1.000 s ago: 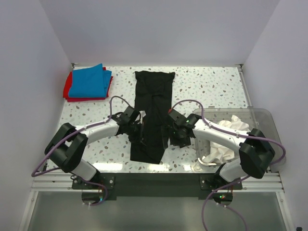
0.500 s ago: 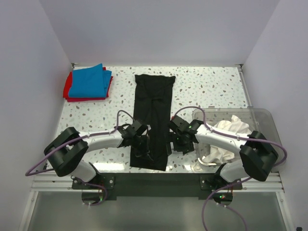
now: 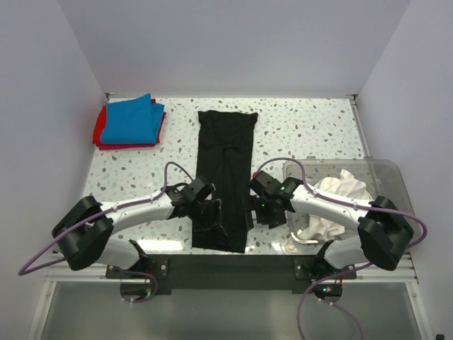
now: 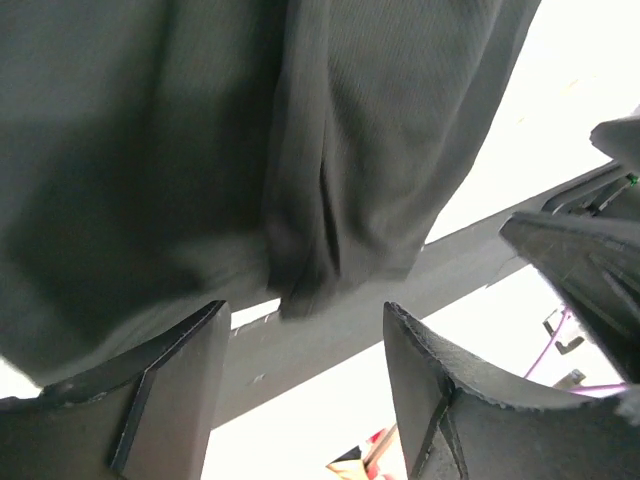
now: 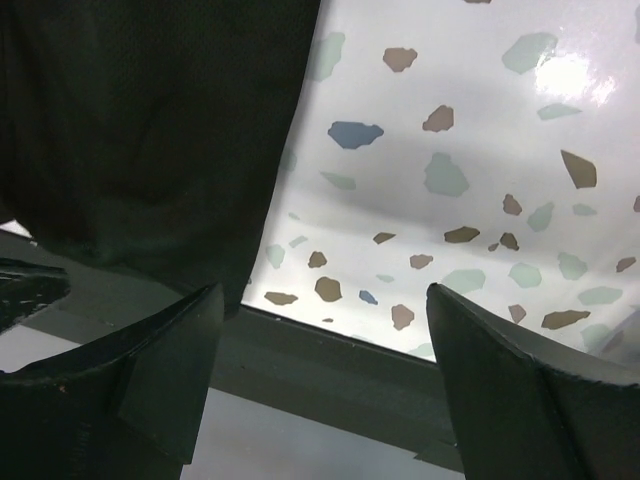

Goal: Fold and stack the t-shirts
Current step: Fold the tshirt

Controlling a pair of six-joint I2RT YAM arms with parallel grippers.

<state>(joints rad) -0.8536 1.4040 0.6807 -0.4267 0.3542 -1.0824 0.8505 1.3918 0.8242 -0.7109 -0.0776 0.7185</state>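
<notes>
A black t-shirt lies in a long narrow strip down the middle of the table, and its near end reaches the front edge. My left gripper hovers over that near end, open. In the left wrist view the black t-shirt fills the top, its hem just past my open left gripper, with nothing between the fingers. My right gripper stands open beside the strip's right edge. In the right wrist view the black t-shirt is left of my right gripper. A folded blue t-shirt rests on a red one at the back left.
A clear plastic bin at the right front holds crumpled white t-shirts. The speckled table ends at a dark front rail just below both grippers. White walls enclose the back and both sides.
Both grippers moved toward the front edge, the left one drawing the black t-shirt's near end with it. The left gripper then opened and let the cloth go. The right gripper stayed open.
</notes>
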